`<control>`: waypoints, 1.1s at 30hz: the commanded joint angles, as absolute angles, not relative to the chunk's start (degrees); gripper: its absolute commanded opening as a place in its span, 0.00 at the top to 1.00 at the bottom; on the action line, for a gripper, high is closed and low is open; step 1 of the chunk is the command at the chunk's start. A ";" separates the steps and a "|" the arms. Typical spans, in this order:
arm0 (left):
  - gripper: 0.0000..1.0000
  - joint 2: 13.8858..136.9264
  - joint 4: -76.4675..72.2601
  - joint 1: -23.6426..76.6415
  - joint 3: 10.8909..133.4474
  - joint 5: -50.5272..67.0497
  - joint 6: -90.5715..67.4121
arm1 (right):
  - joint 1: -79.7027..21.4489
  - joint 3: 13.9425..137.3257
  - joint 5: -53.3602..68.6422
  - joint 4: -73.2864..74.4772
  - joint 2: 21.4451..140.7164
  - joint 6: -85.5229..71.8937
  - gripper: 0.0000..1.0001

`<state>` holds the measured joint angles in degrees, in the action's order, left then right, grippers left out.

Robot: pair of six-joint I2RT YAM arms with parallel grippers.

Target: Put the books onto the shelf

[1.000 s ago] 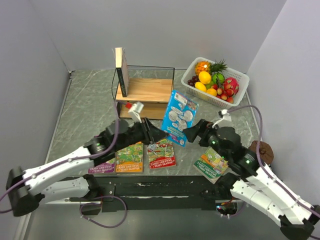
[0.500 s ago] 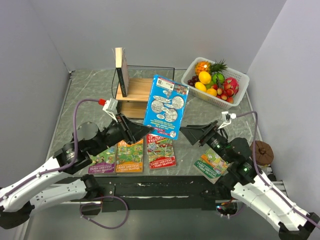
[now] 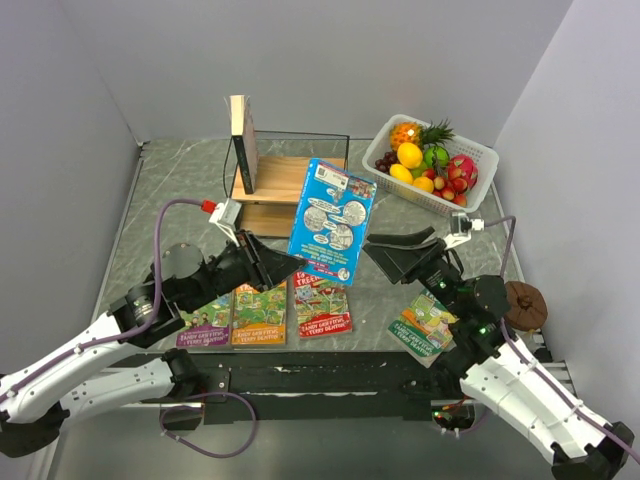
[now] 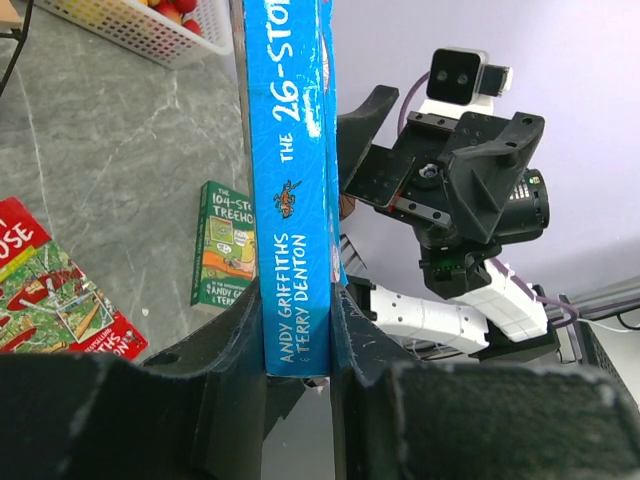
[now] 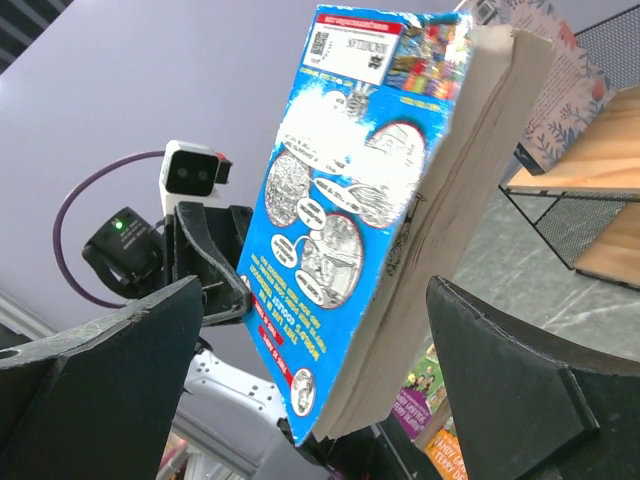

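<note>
A blue book (image 3: 332, 220) hangs upright in the air in front of the shelf (image 3: 290, 180). My left gripper (image 3: 290, 262) is shut on its lower spine (image 4: 298, 340), one jaw on each cover. To the book's right my right gripper (image 3: 388, 252) stands open; in the right wrist view its fingers flank the book's back cover (image 5: 340, 230) without touching. One book (image 3: 240, 130) stands at the shelf's left end. Purple (image 3: 205, 322), orange (image 3: 260, 315), red (image 3: 322, 308) and green (image 3: 425, 325) books lie flat on the table.
A white basket (image 3: 482, 152) of fruit stands at the back right, close to the shelf. A brown round object (image 3: 522, 300) sits by the right wall. The shelf's black wire frame (image 3: 345, 140) rises above its boards.
My left arm has lifted the blue book and carried it left, toward the shelf. The right gripper, still open, has risen to the right of the book.
</note>
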<state>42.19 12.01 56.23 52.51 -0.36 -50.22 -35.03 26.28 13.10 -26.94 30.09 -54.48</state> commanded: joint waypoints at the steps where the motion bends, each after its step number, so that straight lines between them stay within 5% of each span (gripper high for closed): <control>1: 0.99 40.43 6.24 56.34 55.90 -1.76 -49.48 | -34.54 30.40 13.88 -25.41 30.22 -53.00 0.01; 12: 0.99 38.85 -5.00 56.25 52.03 9.74 -52.55 | -32.26 28.74 19.42 -34.44 38.58 -57.47 0.00; 17: 0.99 39.29 -8.00 56.25 50.72 14.15 -53.70 | -28.66 27.86 28.97 -52.33 45.16 -61.69 0.01; 26: 0.98 39.90 -6.95 56.25 48.87 14.16 -53.17 | -27.16 33.39 44.99 -91.46 66.08 -82.07 0.36; 27: 0.95 39.55 -6.25 56.25 49.04 13.54 -52.39 | -26.98 34.01 45.43 -93.76 67.40 -85.14 0.40; 31: 0.46 37.45 3.76 56.16 53.25 6.61 -47.21 | -26.02 34.54 49.73 -87.49 66.55 -83.15 0.72; 33: 0.31 36.22 10.67 56.16 57.38 0.81 -43.71 | -25.58 35.85 52.10 -82.64 65.13 -79.92 0.88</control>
<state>39.97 6.94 55.59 48.62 6.72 -49.98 -26.46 32.47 44.97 -71.57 67.85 -81.93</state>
